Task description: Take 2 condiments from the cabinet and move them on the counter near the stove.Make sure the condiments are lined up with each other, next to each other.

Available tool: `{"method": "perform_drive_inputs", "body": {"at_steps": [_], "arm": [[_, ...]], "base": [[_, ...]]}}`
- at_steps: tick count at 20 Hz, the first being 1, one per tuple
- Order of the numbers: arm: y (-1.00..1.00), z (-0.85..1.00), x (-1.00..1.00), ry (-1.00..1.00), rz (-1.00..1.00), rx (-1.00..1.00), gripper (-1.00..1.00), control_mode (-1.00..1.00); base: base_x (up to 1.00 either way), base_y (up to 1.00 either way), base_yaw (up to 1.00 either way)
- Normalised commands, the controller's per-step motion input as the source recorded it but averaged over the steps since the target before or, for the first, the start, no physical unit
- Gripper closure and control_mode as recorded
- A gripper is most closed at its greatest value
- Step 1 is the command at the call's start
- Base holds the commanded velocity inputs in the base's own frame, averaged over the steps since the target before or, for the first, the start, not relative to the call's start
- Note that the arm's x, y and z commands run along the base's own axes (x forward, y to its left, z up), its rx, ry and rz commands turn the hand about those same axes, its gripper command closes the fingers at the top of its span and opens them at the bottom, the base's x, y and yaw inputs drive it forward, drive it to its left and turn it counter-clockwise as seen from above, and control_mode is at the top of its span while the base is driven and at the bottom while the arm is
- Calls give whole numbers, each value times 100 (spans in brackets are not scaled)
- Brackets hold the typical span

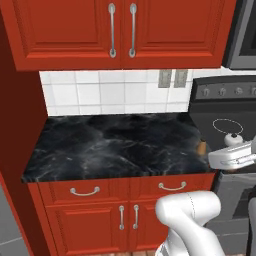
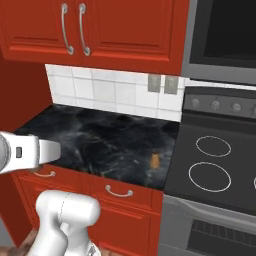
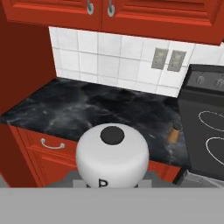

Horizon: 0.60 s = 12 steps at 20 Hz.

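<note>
Black marble counter [image 2: 100, 140] with one small brown condiment [image 2: 155, 160] near its stove-side edge.

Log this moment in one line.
fingers: shut on pale-topped shaker | other shaker: on counter beside stove | cabinet: doors closed

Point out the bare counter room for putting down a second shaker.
Nearly all the counter lies bare, from the red side wall across to the tiled backsplash. The one occupied patch is at the front right corner beside the stove, where a small brown shaker stands.
</note>
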Motion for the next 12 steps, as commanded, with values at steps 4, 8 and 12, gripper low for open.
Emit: {"method": "perform_drive_inputs", "body": {"at_steps": [4,8,12], "arm": [[0,0,0,0,0,0,100,100],[0,0,0,0,0,0,100,100],[0,0,0,0,0,0,100,100]], "base": [[59,16,0],[50,16,0],[40,9,-1]]}}
